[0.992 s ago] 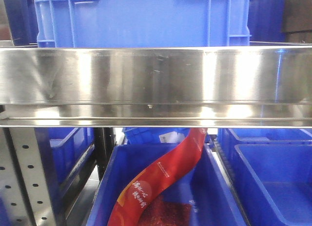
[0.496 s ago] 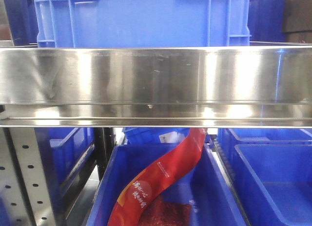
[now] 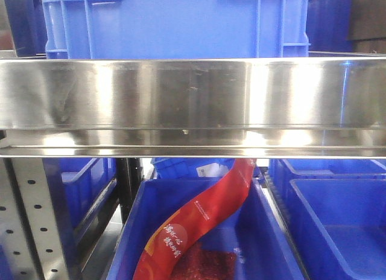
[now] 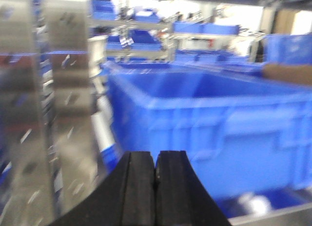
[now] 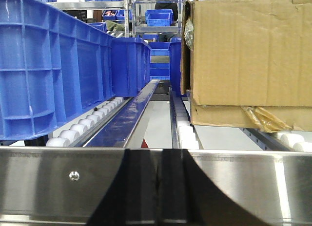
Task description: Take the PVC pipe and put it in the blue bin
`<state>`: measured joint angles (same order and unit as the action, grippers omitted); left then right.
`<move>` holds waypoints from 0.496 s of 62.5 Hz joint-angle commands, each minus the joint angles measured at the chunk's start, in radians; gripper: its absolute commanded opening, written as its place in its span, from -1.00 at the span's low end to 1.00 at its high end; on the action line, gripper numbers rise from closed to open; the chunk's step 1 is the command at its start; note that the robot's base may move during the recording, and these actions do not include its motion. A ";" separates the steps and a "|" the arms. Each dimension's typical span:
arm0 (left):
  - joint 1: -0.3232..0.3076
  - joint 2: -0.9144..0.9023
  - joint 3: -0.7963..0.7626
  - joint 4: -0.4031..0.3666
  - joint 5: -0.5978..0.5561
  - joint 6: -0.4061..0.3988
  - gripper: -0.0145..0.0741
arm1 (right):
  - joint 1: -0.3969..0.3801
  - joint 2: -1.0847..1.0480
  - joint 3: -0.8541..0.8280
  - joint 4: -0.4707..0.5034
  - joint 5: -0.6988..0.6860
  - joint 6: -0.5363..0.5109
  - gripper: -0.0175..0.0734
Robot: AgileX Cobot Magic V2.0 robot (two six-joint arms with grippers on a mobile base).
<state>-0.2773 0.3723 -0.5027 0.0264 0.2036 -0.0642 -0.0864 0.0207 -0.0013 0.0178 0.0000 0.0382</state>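
Big blue bin (image 4: 214, 119) fills your left wrist view, cardboard box (image 5: 243, 60) the right. Pipe isn't visible anywhere, so find it before reaching. Left gripper (image 4: 155, 175) is closed, empty; right gripper is too.

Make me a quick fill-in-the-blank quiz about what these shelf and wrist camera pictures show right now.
1. The long packet hanging into the lower bin is ____ in colour.
2. The left end effector has its black fingers ____ together.
3. In the right wrist view, the cardboard box sits to the ____ of the blue crate.
4. The white PVC pipe is ____ in every view.

Missing words: red; closed; right; absent
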 commanded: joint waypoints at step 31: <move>0.197 -0.372 0.503 0.004 -0.204 0.003 -0.92 | -0.005 -0.006 0.001 0.005 -0.015 -0.005 -0.97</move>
<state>-0.0864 0.0263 0.0003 0.0282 -0.0180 -0.0642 -0.0864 0.0207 -0.0013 0.0178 0.0000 0.0375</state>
